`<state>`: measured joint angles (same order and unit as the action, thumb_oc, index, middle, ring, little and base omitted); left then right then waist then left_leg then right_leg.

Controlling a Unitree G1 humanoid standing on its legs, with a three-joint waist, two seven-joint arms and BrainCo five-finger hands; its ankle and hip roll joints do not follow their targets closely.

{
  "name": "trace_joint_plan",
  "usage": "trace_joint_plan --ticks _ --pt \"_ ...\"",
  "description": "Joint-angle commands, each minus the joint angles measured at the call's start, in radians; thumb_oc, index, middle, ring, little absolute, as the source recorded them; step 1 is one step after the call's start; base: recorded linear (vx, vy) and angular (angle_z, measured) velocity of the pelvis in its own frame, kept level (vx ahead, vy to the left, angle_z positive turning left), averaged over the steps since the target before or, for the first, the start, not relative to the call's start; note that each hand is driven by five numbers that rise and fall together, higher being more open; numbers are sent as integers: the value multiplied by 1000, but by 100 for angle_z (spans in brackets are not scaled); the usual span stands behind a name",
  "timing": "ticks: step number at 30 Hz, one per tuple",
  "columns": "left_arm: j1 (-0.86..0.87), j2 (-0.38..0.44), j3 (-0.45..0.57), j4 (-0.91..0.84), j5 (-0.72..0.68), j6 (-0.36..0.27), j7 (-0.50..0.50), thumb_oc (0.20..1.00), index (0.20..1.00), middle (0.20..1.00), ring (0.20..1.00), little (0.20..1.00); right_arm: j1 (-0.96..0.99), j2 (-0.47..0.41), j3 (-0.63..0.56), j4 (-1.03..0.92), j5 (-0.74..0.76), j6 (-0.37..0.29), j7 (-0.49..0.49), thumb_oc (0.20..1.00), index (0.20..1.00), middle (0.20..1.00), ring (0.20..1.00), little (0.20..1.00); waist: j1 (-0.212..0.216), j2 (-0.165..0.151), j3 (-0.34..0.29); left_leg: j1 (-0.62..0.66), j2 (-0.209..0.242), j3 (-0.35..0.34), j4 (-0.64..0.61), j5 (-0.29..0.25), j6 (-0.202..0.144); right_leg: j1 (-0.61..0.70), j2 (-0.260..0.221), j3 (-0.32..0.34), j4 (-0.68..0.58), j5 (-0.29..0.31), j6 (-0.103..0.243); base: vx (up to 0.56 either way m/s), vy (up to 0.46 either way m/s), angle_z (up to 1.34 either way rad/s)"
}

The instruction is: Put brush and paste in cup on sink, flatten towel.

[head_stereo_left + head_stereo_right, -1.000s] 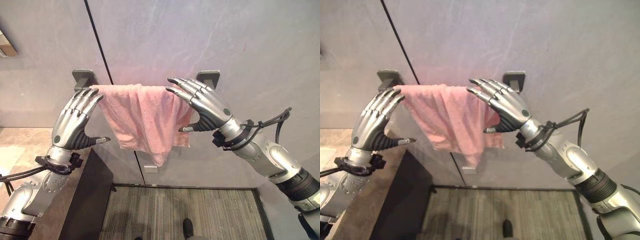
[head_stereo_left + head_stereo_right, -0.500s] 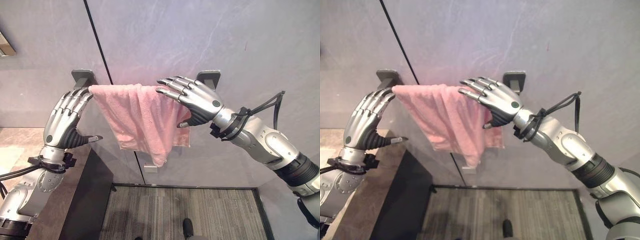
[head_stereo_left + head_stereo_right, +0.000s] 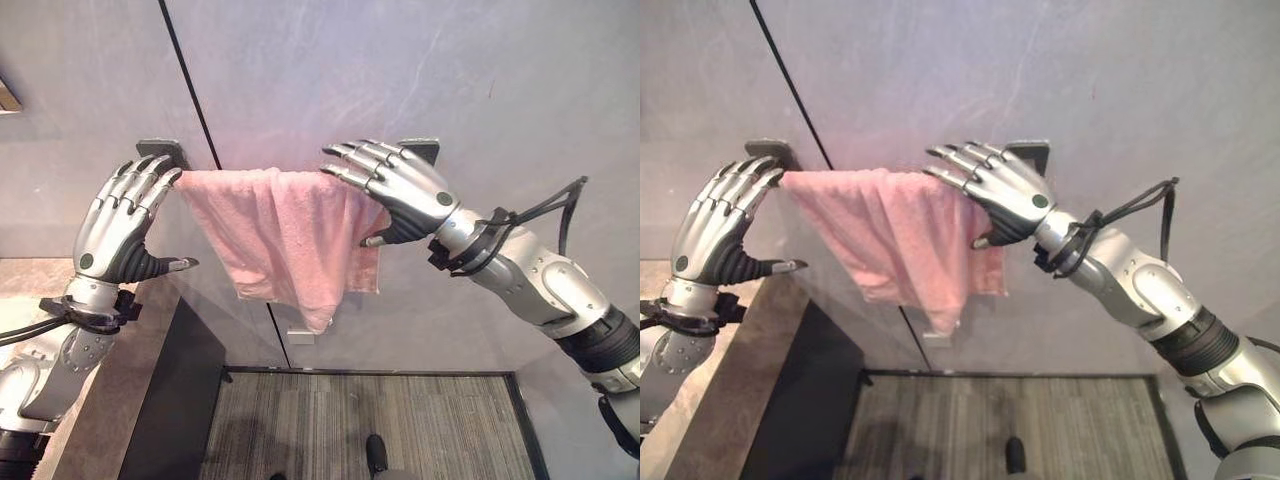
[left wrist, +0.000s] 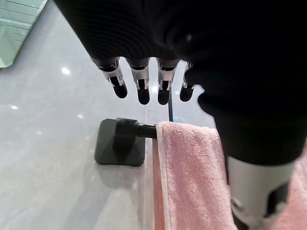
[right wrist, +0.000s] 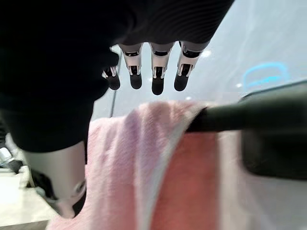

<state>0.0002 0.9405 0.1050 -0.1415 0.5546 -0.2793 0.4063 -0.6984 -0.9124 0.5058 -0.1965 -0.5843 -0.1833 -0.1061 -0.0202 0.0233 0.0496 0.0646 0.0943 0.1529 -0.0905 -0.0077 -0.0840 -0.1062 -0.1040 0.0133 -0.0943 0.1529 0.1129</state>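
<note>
While the pink towel (image 3: 285,235) hung bunched over the dark rail (image 5: 225,115) on the grey wall (image 3: 400,60), both robot hands were held up at its two ends. The left robot hand (image 3: 115,225) was released, fingers (image 4: 144,86) straight and spread, tips near the left bracket (image 4: 120,143) and just beside the towel's left edge, not touching cloth in the left wrist view. Compared with half a second earlier, it had risen slightly. The right robot hand (image 3: 405,195) was also released, fingers extended over the towel's right portion near the right bracket (image 3: 425,150); since the earlier frame it had shifted a little. The towel's folds were unchanged, one corner hanging lowest at centre. A brown table (image 3: 120,400) edge showed at lower left, above grey flooring (image 3: 370,420)
</note>
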Motion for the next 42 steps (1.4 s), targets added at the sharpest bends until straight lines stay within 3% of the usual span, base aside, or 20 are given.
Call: trace_joint_plan --ticks 1,6,7,8,17,27,34,39,42 --pt "-52 93 -4 -11 6 13 -4 1000 1000 1000 1000 1000 14 -16 -37 -58 36 -2 -37 1000 1000 1000 1000 1000 -24 -55 -37 -25 37 -5 3 20 -28 46 -143 29 7 -36 110 0 0 0" --pt "-42 126 -12 30 13 30 -33 1000 1000 1000 1000 1000 54 -66 -70 -43 61 6 -22 1000 1000 1000 1000 1000 -29 -49 -33 -26 38 2 3 23 -30 38 -140 32 7 -36 111 0 0 0" --pt "-41 143 -15 47 16 38 -40 1000 1000 1000 1000 1000 32 -87 -51 -27 58 10 -7 1000 1000 1000 1000 1000 -27 -48 -33 -27 38 3 3 23 -31 36 -139 33 7 -35 112 24 6 -3" --pt "-39 219 -25 76 39 46 -73 1000 1000 1000 1000 1000 -35 -142 11 -2 68 5 37 1000 1000 1000 1000 1000 -25 -46 -30 -31 40 8 3 26 -35 31 -138 34 7 -33 113 22 3 -4" --pt "-55 336 -59 90 61 39 -110 1000 1000 1000 1000 1000 -192 -233 171 -7 85 -31 101 1000 1000 1000 1000 1000 -24 -55 -29 -38 45 7 3 32 -40 27 -135 30 7 -32 112 4 -1 -2" --pt "-58 380 -97 76 59 20 -147 1000 1000 1000 1000 1000 -291 -281 286 -43 115 -65 150 1000 1000 1000 1000 1000 -30 -63 -25 -39 48 6 3 33 -42 25 -132 28 7 -31 113 0 0 0" --pt "-61 410 -155 57 131 16 -190 1000 1000 1000 1000 1000 -309 -334 358 -54 75 -89 183 1000 1000 1000 1000 1000 -36 -65 -25 -35 50 10 3 30 -43 24 -131 30 7 -34 113 0 0 0" --pt "-51 415 -161 45 154 11 -216 1000 1000 1000 1000 1000 -288 -384 368 -55 41 -95 201 1000 1000 1000 1000 1000 -40 -60 -26 -33 52 9 3 30 -44 26 -130 28 7 -36 112 0 0 0" --pt "-2 421 -115 49 159 12 -224 1000 1000 1000 1000 1000 -232 -439 322 -51 38 -91 205 1000 1000 1000 1000 1000 -43 -54 -27 -32 53 7 3 31 -46 29 -127 27 7 -39 112 0 0 0"
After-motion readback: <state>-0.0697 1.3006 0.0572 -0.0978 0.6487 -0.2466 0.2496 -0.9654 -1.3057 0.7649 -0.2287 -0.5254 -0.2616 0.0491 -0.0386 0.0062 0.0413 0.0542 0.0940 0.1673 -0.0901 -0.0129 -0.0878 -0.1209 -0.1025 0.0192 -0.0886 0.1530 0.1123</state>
